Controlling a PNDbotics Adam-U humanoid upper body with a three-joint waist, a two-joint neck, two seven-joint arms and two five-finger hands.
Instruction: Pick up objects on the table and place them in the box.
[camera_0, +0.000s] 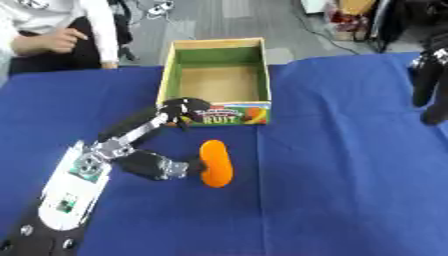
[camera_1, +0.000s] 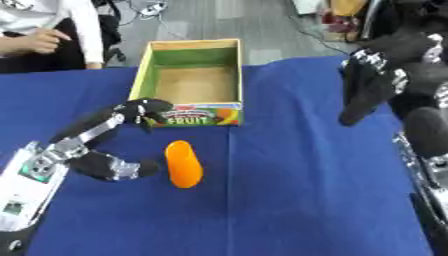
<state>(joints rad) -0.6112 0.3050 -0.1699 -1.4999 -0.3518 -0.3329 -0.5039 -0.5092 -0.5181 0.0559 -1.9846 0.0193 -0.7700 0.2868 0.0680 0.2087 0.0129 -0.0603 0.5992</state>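
Orange plastic cup stands upright on the blue table (camera_0: 350, 190) just off the tip of my left thumb. My left hand (camera_0: 166, 145) is spread wide around it, not yet grasping: the thumb reaches in well above the table from the near side and is still short of its flank, while my long fingers arch up and away, their tips in the air in front of the printed front wall of the box (camera_0: 214, 82). Nothing is held; the hand is released and opened to bracket the cup, which I judge is the set-up for closing on it.

The box stands just beyond my fingertips, open at the top, its brown floor bare as far as I can see. Its near wall is the edge to mind: my fingers are still short of it, so a lift would have to rise over that rim before going forward. To the right of the orange cup the cloth lies open and unobstructed, giving room to shift sideways if the grasp needs it.

My right hand (camera_1: 376, 80) hangs well off to the far right, above the table, fingers drooping downward and relaxed, holding nothing.
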